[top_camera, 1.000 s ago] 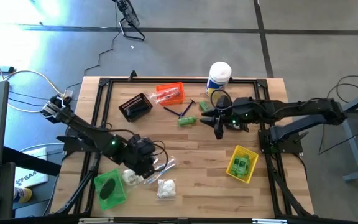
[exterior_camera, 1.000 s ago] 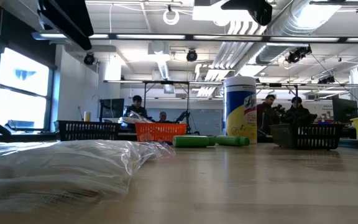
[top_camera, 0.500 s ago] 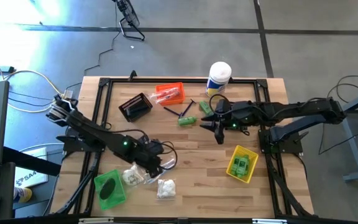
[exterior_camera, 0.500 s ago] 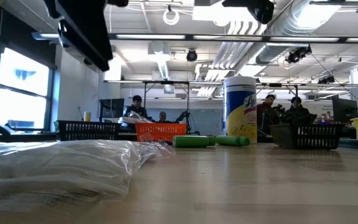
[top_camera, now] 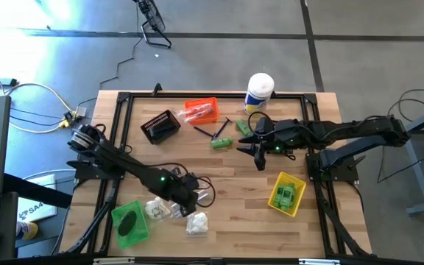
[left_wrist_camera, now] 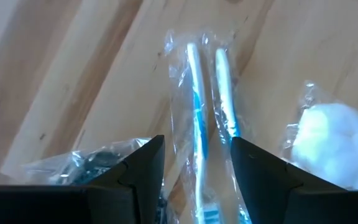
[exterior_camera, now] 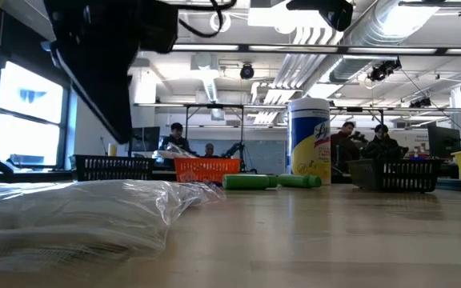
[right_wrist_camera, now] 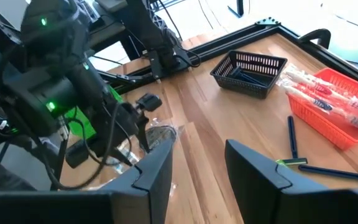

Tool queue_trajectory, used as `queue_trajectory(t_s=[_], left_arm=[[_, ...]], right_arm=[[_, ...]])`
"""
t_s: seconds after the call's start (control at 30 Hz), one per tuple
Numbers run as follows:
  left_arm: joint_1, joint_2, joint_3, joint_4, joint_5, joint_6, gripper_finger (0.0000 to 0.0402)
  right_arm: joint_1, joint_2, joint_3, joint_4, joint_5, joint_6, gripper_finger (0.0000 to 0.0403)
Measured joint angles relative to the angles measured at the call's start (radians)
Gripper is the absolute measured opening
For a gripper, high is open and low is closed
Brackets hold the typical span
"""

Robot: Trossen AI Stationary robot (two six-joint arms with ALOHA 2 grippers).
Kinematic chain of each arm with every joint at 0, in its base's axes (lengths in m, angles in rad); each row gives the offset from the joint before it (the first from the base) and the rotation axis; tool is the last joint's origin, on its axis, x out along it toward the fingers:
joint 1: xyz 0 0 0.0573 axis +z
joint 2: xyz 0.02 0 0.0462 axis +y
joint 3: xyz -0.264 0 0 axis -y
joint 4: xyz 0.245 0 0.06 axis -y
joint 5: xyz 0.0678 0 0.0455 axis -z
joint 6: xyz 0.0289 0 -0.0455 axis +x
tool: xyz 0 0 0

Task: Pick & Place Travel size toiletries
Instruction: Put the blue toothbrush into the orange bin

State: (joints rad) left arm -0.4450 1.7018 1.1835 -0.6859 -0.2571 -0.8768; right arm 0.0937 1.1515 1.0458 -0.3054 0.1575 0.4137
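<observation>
My left tool (left_wrist_camera: 191, 168) hangs over the near-left part of the surface (top_camera: 234, 191), its two dark fingers set apart with nothing gripped. Between them, on the wood below, lies a clear-wrapped packet (left_wrist_camera: 205, 118) holding two slim toothbrushes side by side. A bag of white puffs (left_wrist_camera: 331, 140) lies just beside it on one side, and a dark bundle in film (left_wrist_camera: 95, 163) on the other. From above, the same cluster sits next to the green bin (top_camera: 129, 221).

I judge the step in hand to be the pick of that packet. To do it well I would bring the tool straight down so the fingers straddle the packet across its narrow width, near the middle of its length, and close on the brushes themselves and not on loose film, which looks slippery. I would also keep the fingers off the puffs, so only one item lifts.

Farther off, my right tool (top_camera: 258, 156) waits above the middle of the surface, fingers apart and empty. Beyond it lie green mini bottles (top_camera: 221, 142) and thin black sticks (top_camera: 210, 132), then the orange bin (top_camera: 201, 111) and the black bin (top_camera: 160, 126).

At the far edge stands the white canister (exterior_camera: 310, 146); its yellow label carries writing I cannot read with confidence.
</observation>
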Motion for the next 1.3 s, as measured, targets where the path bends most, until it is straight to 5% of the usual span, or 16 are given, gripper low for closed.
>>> queue_trajectory(t_s=[1.07, 1.3], left_arm=[[0.0, 0.156, 0.0, 0.082, 0.065, -0.097, 0.0179], [0.0, 0.162, 0.001, 0.093, 0.066, -0.103, 0.0133]], right_arm=[[0.0, 0.0, 0.0, 0.003, 0.0, 0.01, 0.014], [0.0, 0.0, 0.0, 0.003, 0.0, 0.009, 0.014]])
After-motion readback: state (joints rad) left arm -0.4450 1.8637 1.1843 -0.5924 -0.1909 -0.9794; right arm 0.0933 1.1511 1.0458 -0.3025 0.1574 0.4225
